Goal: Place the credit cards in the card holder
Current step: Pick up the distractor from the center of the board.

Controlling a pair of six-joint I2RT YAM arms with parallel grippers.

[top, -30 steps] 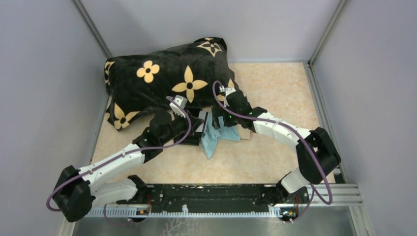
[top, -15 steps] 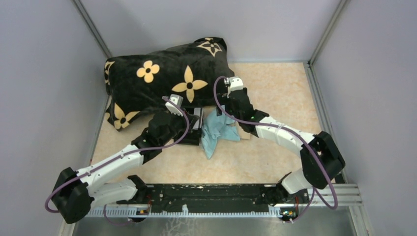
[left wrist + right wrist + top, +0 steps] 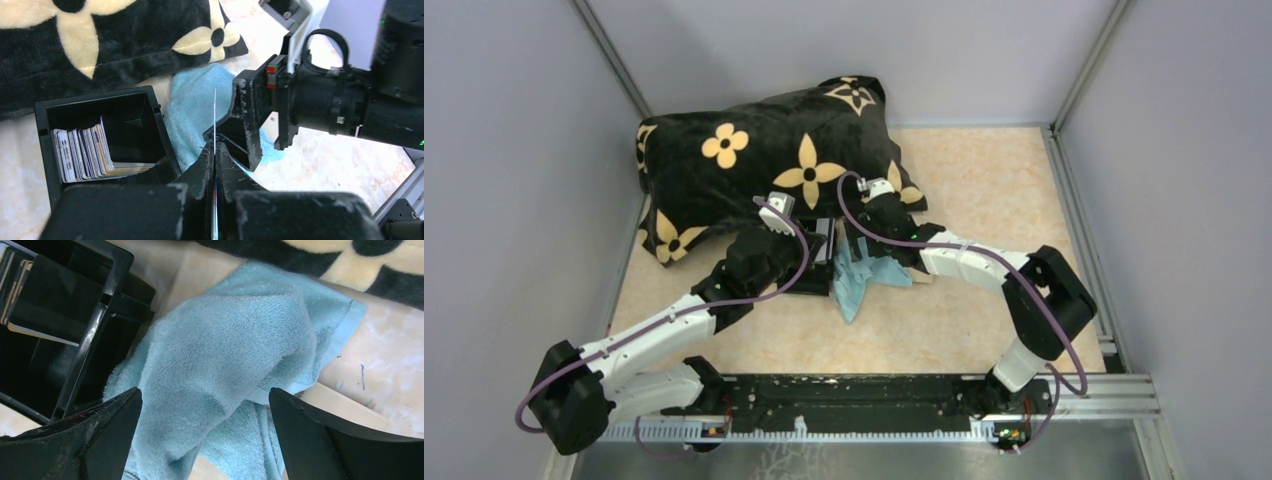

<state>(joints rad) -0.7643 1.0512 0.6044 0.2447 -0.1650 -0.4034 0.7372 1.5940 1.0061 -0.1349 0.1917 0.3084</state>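
Entry — credit card: pinched on edge in my left jaws, just off the card holder on its blue cloth side, its face roughly in line with the filed cards inside. Right jaws: spread wide over that cloth. Left arm nearer, I judge.

I can read no text, number or brand name on any of my feeds. The black plush pillow at eleven o'clock on the counter carries only yellow four-petal flower motifs, no letters. The thin credit cards standing in the small black boxy card holder show faint print along their edges, too small for me to make out.
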